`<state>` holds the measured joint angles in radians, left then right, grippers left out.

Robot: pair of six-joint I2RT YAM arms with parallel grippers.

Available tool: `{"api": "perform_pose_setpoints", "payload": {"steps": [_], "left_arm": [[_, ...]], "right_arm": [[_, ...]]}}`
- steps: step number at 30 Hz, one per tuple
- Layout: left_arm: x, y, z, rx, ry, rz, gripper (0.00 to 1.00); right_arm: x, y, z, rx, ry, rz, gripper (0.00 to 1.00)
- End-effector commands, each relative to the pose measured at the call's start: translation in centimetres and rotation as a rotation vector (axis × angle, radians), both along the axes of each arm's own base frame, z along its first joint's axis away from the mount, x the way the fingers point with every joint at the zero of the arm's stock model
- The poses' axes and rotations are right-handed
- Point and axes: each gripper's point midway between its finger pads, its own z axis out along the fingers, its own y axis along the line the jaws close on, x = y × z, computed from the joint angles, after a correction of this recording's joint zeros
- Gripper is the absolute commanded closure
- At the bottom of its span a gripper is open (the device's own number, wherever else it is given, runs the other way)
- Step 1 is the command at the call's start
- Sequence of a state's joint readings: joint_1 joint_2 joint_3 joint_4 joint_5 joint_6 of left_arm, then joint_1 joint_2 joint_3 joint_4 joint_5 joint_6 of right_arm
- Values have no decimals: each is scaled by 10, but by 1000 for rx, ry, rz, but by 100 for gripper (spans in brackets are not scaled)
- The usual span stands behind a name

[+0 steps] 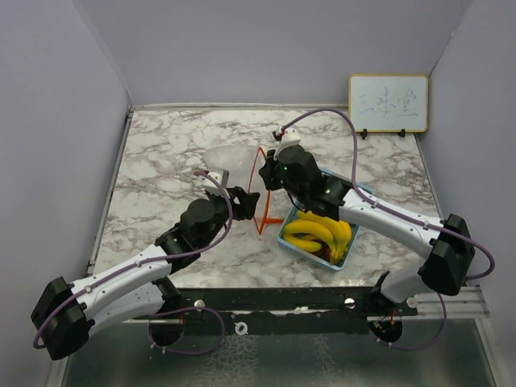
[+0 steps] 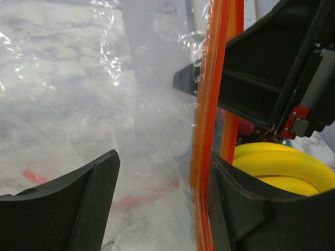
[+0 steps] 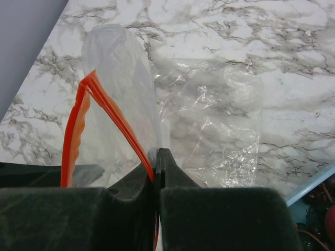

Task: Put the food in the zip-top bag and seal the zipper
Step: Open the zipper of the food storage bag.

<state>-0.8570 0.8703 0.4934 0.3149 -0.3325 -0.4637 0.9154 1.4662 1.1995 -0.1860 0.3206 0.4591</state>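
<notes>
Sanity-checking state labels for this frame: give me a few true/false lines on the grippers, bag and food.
1. The right gripper is shut on the orange zipper strip. True.
2. The left gripper is clamped on the zip-top bag. False: its jaws stand open, with the strip running between them.
3. The bananas are already in the bag. False: they lie in the blue basket.
4. The zipper is unsealed. True: its two orange sides stand apart in the right wrist view.
</notes>
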Motion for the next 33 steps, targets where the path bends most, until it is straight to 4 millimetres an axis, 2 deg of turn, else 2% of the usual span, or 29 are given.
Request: {"api": "perform_pose_setpoints", "payload": {"steps": [1,8,11,12,13,14,17,23,26,29,33], "left_arm": [[-2,-17,6,-66,28,-56,34],[9,-1,-30,-16,123,75,43],[14,8,-45,-2,147,143,53],[15,12,-49,12,151,164,64],[18,16,-53,27,154,191,84],[19,21,-54,42,159,219,99],[21,40,-46,95,163,302,100],[7,92,14,185,119,434,100],[-2,112,33,220,94,463,100],[-4,115,33,229,88,459,100],[0,105,13,236,106,436,100]], "right_arm": [[7,3,14,4,-27,-49,99],[4,6,16,9,-30,-52,99],[2,7,15,9,-25,-48,99],[1,7,14,11,-21,-45,99],[0,6,13,11,-18,-45,99],[-1,4,11,7,-16,-50,99],[0,-10,0,-33,-13,-99,99],[2,-64,-41,-217,5,-296,99],[2,-87,-55,-289,17,-398,99],[4,-95,-59,-332,18,-440,97],[8,-80,-63,-351,40,-390,91]]}}
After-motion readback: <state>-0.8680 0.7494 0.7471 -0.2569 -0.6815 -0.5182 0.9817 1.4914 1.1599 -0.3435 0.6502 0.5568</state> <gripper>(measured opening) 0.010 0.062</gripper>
